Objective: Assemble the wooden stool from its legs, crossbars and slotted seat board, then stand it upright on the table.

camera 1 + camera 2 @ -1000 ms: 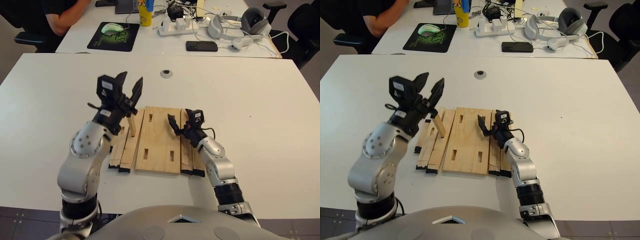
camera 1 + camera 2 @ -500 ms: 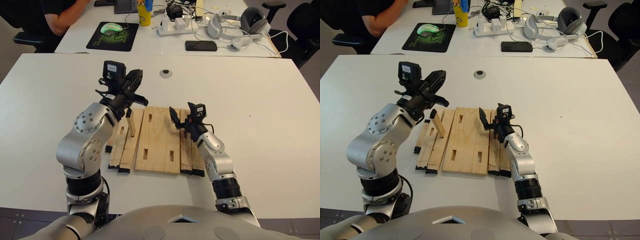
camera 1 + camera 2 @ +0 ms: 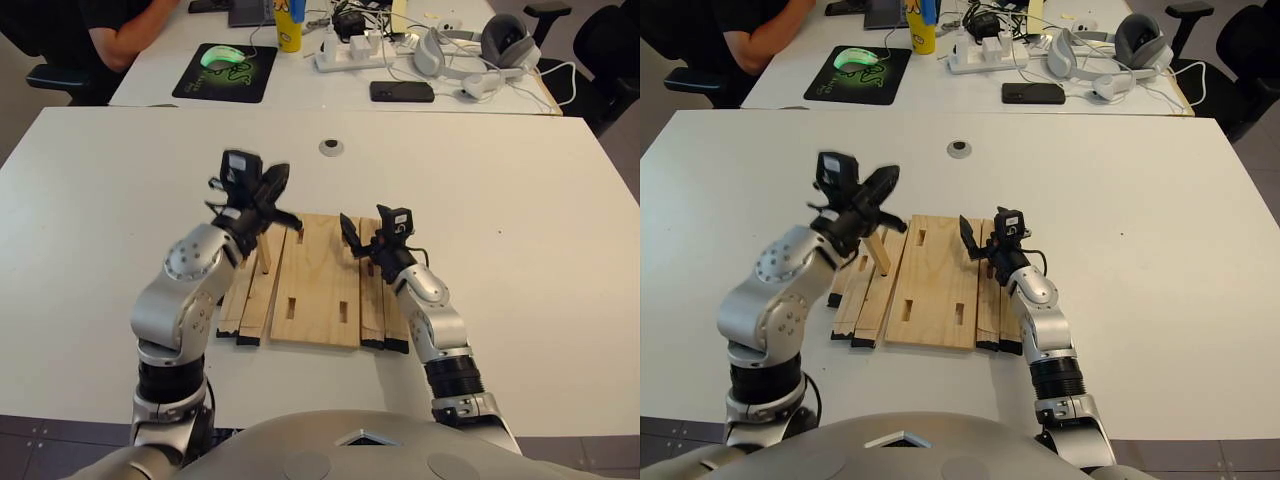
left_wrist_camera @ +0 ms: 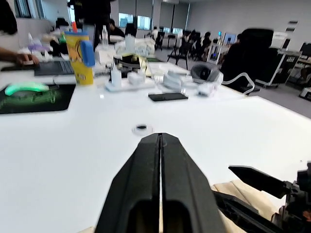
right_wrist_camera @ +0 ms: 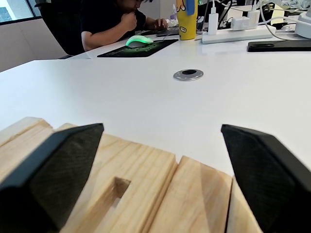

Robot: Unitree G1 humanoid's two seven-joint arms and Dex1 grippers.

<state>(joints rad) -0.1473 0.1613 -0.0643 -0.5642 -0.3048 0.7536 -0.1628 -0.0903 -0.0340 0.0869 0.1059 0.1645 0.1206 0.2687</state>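
The slotted seat board lies flat on the white table. Long wooden pieces lie flat against its left side and its right side. One short wooden piece stands tilted on the left pieces. My left gripper hovers just above and behind that piece; in the left wrist view its fingers are pressed together with nothing between them. My right gripper is open and low over the board's far right corner. Its fingers stand wide apart over the slotted wood.
A round cable grommet sits in the table beyond the wood. A second table behind holds a mouse pad, a phone, a headset and a yellow cup. Bare tabletop lies left and right of the wood.
My left gripper has come down and to the right towards the standing piece, and its fingers have gone from open to shut. The right gripper rose slightly early on, then stayed put.
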